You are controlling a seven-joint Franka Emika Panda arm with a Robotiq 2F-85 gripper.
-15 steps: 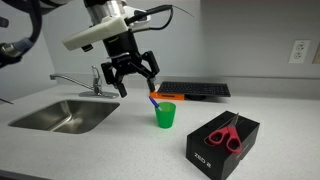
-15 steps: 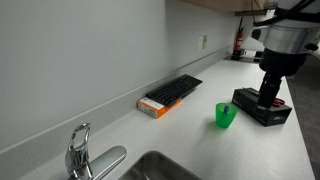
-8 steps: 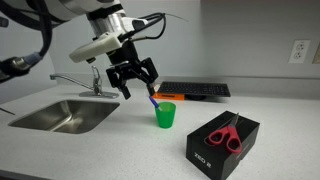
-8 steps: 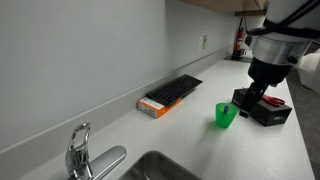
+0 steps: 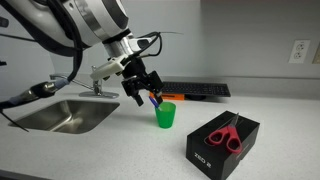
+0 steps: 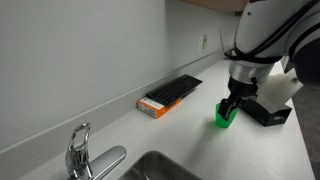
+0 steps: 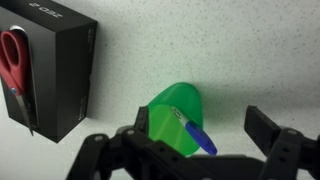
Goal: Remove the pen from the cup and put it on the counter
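Observation:
The green cup (image 5: 165, 115) stands upright on the pale counter (image 5: 110, 145); it also shows in an exterior view (image 6: 225, 117) and the wrist view (image 7: 175, 118). The blue-purple pen (image 7: 196, 134) leans out of the cup with its upper end toward my gripper; its tip shows in an exterior view (image 5: 153, 99). My gripper (image 5: 148, 95) is open, lowered right above the cup, with the fingers on either side of the pen's upper end (image 7: 198, 150). It does not touch the pen.
A black box (image 5: 223, 143) with red scissors (image 5: 227, 131) on top sits near the cup. A black keyboard (image 6: 175, 88) and an orange bar (image 6: 153, 105) lie by the wall. The steel sink (image 5: 60, 115) and chrome tap (image 6: 78, 150) are beyond the arm.
My gripper has come down and moved toward the cup, from well above it to just over the pen's upper end. The cup and pen have not moved.

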